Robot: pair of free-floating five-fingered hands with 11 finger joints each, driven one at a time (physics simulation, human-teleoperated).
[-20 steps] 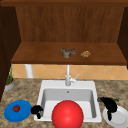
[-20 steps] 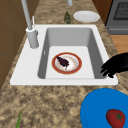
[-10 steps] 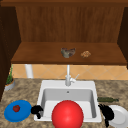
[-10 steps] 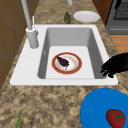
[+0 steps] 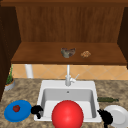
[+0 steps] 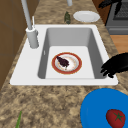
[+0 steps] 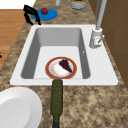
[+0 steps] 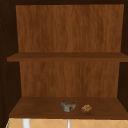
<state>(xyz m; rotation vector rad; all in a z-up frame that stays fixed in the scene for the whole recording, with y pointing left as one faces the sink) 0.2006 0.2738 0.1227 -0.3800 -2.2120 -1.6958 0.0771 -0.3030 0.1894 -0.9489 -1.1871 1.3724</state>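
A brown wooden wall cabinet with open shelves (image 8: 67, 32) hangs above a white rectangular sink (image 5: 67, 86) set in a speckled stone worktop (image 6: 50, 102), and everything here is placed from that sink. On the cabinet's lowest shelf, above the chrome tap (image 5: 68, 76), sit a small grey lump (image 5: 68, 52) and a smaller tan lump (image 5: 85, 54). In the front view a large red ball (image 5: 67, 114) covers the sink's front rim. On the sink's floor lies a red-rimmed round plate (image 6: 66, 62) carrying a dark purple morsel (image 6: 62, 61). To the sink's left a round blue plate (image 5: 17, 110) rests on the worktop with a small red tomato (image 5: 16, 108) on it; to its right lies a plain white round plate (image 5: 118, 115), and beyond that a dark green bottle (image 5: 107, 99) on its side, its long axis running away from the sink, neck outward.

The left hand (image 5: 37, 110) hovers at the sink's front-left corner, between the rim and the blue plate, its fingers curled downward around nothing. The tomato lies just to its left, away from the sink. That makes the left hand by far the nearer one to the tomato. The right hand (image 5: 106, 116) hangs in the air out in front of the worktop, clear of the white plate, fingers likewise bent and empty.
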